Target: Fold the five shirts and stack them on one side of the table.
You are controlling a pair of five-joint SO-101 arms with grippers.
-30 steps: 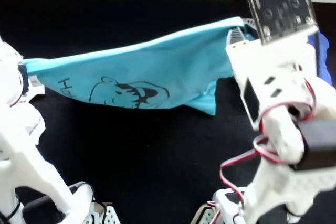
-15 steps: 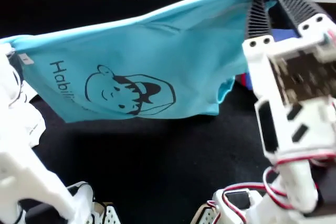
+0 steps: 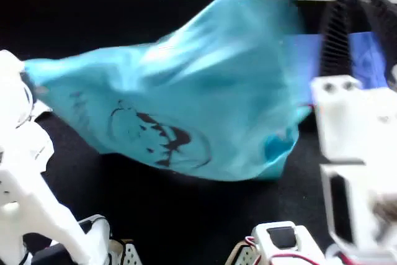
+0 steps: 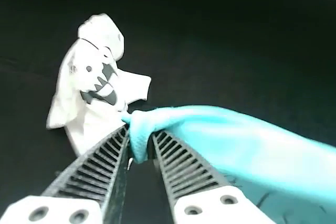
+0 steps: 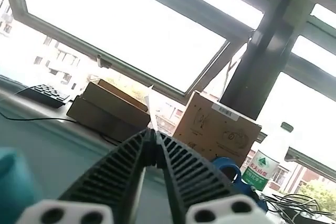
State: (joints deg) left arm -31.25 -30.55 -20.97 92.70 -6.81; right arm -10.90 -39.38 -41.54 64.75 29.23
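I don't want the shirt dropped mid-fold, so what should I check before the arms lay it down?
1. Left gripper clamped on a corner of the teal shirt: ok.
2. Right gripper holding the shirt's other end: not ok; jaws shut, but no cloth between them.
3. Shirt stretched flat between the arms: not ok; it hangs billowed in the air.
4. Bare table under the shirt to lay it on: ok.
5. White shirt, on the table near the left gripper, and blue shirt, behind the teal one, clear of the landing spot: cannot tell.
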